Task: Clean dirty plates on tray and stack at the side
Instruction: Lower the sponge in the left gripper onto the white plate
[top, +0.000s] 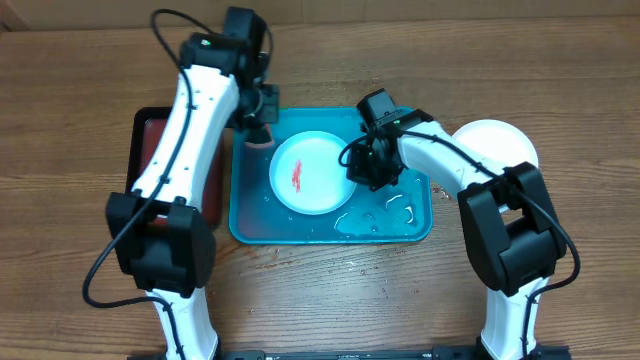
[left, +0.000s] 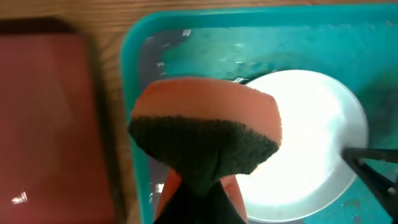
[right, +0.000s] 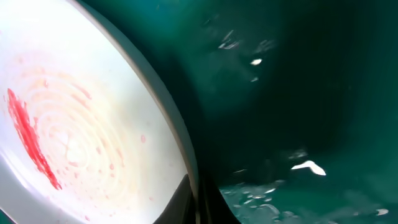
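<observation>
A white plate (top: 311, 172) with a red smear lies in the turquoise tray (top: 415, 225). My right gripper (top: 362, 168) is shut on the plate's right rim; in the right wrist view the rim (right: 168, 118) runs between the fingers (right: 198, 202), and the red smear (right: 28, 134) shows on the plate. My left gripper (top: 260, 125) is shut on an orange sponge (left: 208, 134) with a dark scrub face, held above the tray's back left corner, just left of the plate (left: 311, 149). Another white plate (top: 497, 145) lies on the table right of the tray.
A black tray with a red inside (top: 150, 145) lies left of the turquoise tray, and it also shows in the left wrist view (left: 50, 124). Water drops (top: 385, 215) lie on the turquoise tray's floor at the front right.
</observation>
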